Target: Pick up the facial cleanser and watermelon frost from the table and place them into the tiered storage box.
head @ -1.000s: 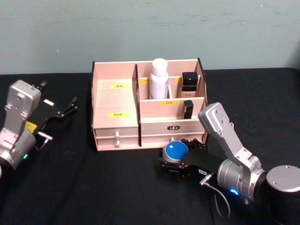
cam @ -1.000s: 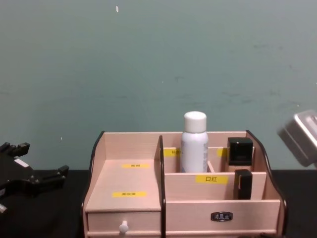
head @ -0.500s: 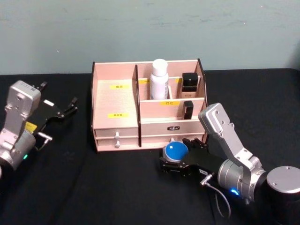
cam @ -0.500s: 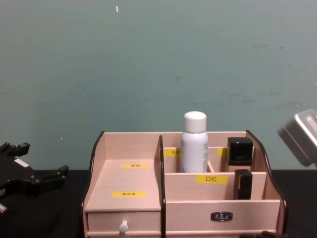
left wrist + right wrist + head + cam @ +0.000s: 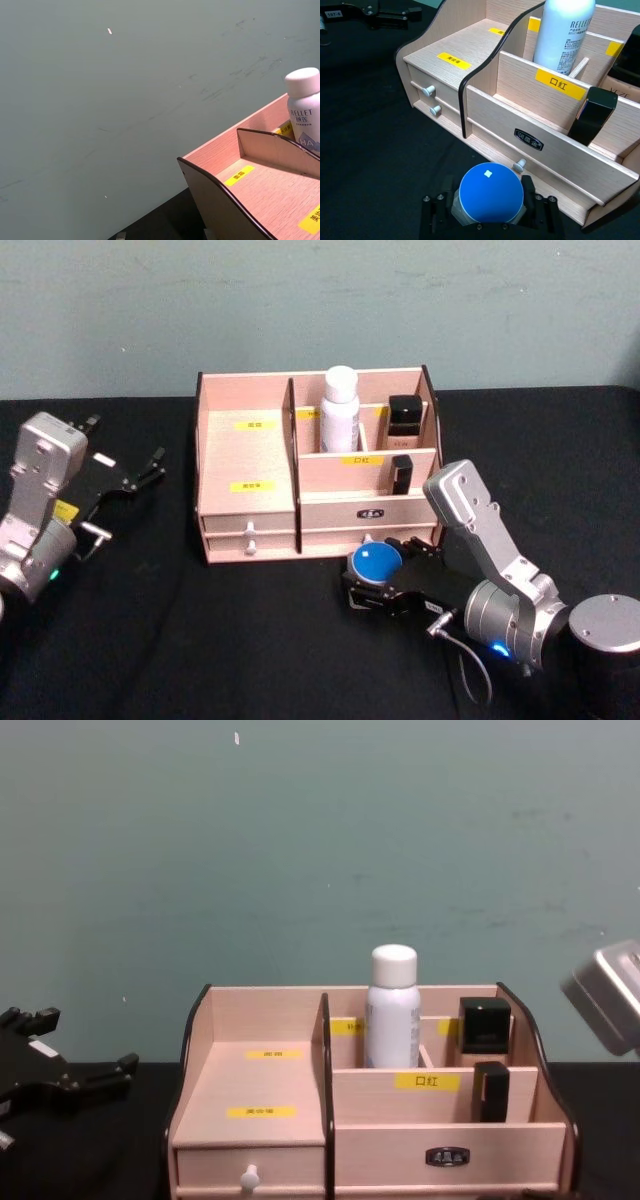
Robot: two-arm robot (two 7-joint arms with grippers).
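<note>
The tiered storage box [image 5: 245, 455] stands at mid-table, also seen in the chest view [image 5: 260, 1080] and the right wrist view [image 5: 470, 50]. A white bottle, the facial cleanser [image 5: 340, 405] [image 5: 565, 32] [image 5: 392, 1010] [image 5: 304, 110], stands upright in its back compartment. The watermelon frost [image 5: 375, 562] [image 5: 491, 195], a small round jar with a blue lid, sits just in front of the box's lower right drawer. My right gripper [image 5: 377, 585] [image 5: 490, 207] is closing on it, a finger on each side. My left gripper [image 5: 148, 468] [image 5: 95, 1078] rests open at the table's left.
A black box [image 5: 404, 412] and a black tube [image 5: 401, 473] stand in the box's right compartments. White drawer knobs [image 5: 428, 91] face the front. Black cloth covers the table [image 5: 250, 640], and a teal wall rises behind.
</note>
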